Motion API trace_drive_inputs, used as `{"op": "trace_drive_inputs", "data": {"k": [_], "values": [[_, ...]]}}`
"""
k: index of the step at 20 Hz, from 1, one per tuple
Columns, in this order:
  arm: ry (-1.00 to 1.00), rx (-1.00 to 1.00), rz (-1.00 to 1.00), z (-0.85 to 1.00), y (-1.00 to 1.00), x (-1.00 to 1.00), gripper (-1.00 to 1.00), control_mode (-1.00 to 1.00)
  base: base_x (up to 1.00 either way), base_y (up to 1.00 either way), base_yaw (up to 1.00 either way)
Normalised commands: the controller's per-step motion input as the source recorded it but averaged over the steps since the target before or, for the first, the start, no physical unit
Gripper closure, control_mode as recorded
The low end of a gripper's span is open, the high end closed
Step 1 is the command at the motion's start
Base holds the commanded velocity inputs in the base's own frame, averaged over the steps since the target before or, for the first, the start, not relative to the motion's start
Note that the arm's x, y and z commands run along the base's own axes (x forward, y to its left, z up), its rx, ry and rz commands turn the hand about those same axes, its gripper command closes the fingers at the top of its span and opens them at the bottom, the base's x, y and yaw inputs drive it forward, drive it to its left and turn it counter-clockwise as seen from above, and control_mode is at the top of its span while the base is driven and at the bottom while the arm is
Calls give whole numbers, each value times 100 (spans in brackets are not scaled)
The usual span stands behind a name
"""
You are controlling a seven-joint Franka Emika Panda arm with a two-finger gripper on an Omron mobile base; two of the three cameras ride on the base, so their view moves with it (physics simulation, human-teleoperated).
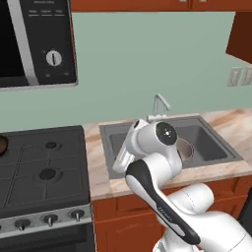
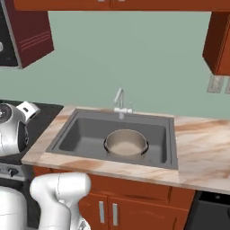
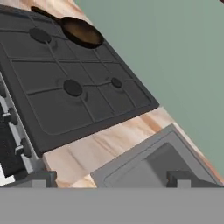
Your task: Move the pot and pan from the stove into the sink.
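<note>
Pale green wall is running behind a marbled tan surface (image 2: pixel 202 148) on red-brown cabinets, with a black microwave (image 1: pixel 34 42) hanging over the stove (image 1: pixel 44 167).

The sink (image 2: pixel 72 134) is sitting recessed in that surface, its small silver faucet (image 2: pixel 120 102) standing at the back edge. The pot (image 2: pixel 126 143) is resting upright inside the basin, right of centre and close to the front wall, showing its beige inside and dark side handles. In the left base view the arm's white elbow is hiding most of it.

The pan (image 3: pixel 81 31) is lying on the far corner of the stove, over the burner furthest from the sink, its long thin handle pointing away from the wall side. In the left base view only its edge is peeking in at the left border (image 1: pixel 2 145).

The hand (image 3: pixel 109 177) is hovering above the strip of surface between stove and sink, looking toward the pan. Its two dark fingertips are standing wide apart, with nothing between them.
</note>
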Motion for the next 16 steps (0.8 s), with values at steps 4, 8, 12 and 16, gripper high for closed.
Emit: {"op": "trace_drive_inputs", "data": {"k": [4,8,12,16], "values": [[0,0,0,0,0,0,-100,100,-15,100,-3],[0,0,0,0,0,0,-100,100,-16,100,-3],[0,0,0,0,0,0,-100,100,-15,97,-3],[0,0,0,0,0,0,-100,100,-11,90,-5]]}}
